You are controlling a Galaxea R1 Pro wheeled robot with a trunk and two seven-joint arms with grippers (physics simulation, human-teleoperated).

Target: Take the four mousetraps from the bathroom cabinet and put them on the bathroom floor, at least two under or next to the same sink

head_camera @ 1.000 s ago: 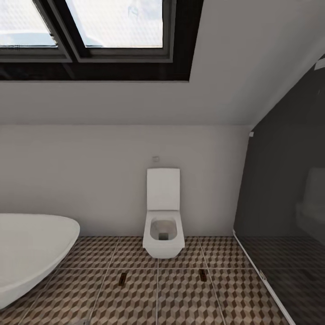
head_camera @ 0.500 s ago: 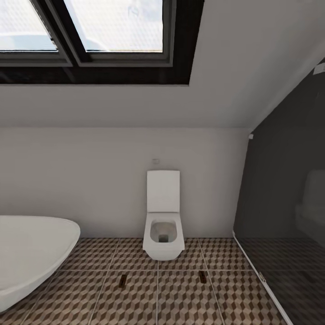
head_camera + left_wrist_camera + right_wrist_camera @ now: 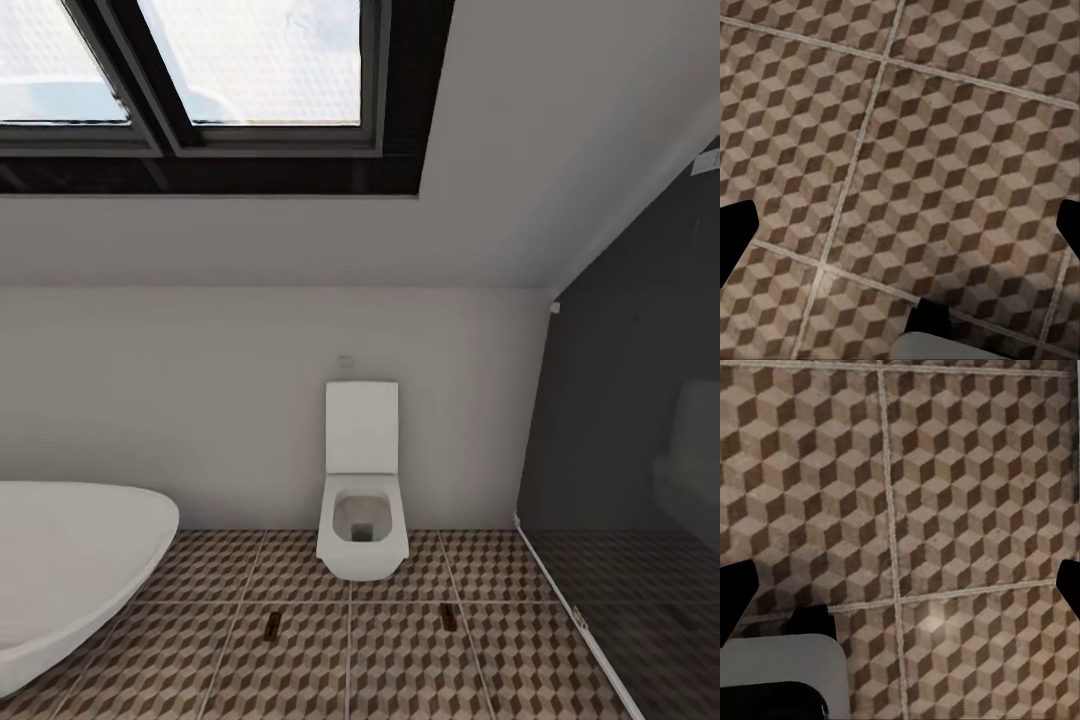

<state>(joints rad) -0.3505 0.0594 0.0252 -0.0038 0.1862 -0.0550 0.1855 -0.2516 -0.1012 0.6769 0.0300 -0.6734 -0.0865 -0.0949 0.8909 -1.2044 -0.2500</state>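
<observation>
Head view has tilted a little upward since a second ago: the whole picture sits slightly lower, so the toilet (image 3: 362,480), the skylight window (image 3: 250,60) and the bathtub (image 3: 70,570) all appear a bit further down, while nothing in the room itself has moved. Two mousetraps lie flat on the bathroom floor (image 3: 400,670) in front of the toilet, well apart from each other: the left mousetrap (image 3: 272,625) nearer the bathtub side, the right mousetrap (image 3: 449,618) nearer the dark shower glass (image 3: 640,480). Both are small dark strips on the cube-pattern tiles, too small to show details. From the left wrist view, the left pincer (image 3: 900,240) points down at the tiled floor, its two dark fingertips at the far edges of the picture, spread wide with nothing between them. From the right wrist view, the right pincer (image 3: 900,592) looks down in the same way, fingertips also spread wide apart and empty, with a pale grey part of the robot (image 3: 780,675) near one corner.
</observation>
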